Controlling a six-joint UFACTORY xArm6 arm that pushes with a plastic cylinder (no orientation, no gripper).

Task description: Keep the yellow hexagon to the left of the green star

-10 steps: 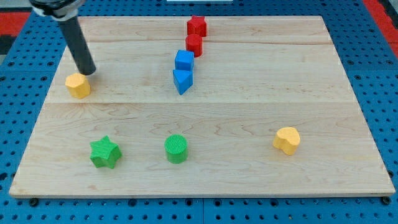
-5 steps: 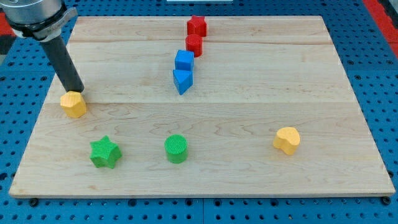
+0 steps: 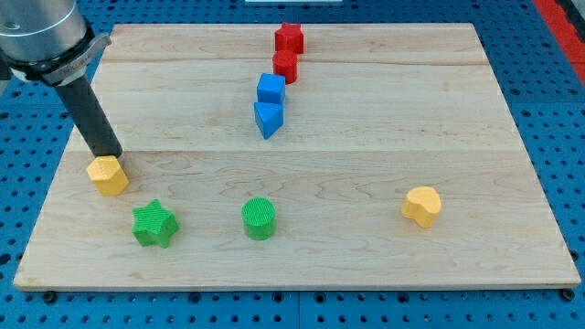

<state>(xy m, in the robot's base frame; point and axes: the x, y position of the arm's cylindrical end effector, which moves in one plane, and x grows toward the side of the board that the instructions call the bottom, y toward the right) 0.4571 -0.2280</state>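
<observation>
Wooden board [image 3: 366, 247] lies on a blue perforated base, carrying 8 blocks. The arm ends in a plain dark rod with nothing to open or close; the tip [image 3: 111, 157] rests against the top edge of the yellow hexagon [image 3: 108, 175], near the board's left edge. The green star [image 3: 153, 225] sits just below and slightly to the right of the hexagon, the 2 apart. A green cylinder [image 3: 260, 218] stands to the star's right, and a yellow heart [image 3: 421, 206] lies well off toward the view's right. Near the top centre, a red star [image 3: 290, 37], a red block [image 3: 286, 66] of uncertain shape, a blue cube [image 3: 271, 90] and a blue triangle [image 3: 267, 119] form a close column. Assessment: the hexagon is already left of the star, though by a narrow margin. The step in hand appears to be positioning the hexagon. The next move calls for a downward push kept close to the left edge, with no rightward drift toward the star.
</observation>
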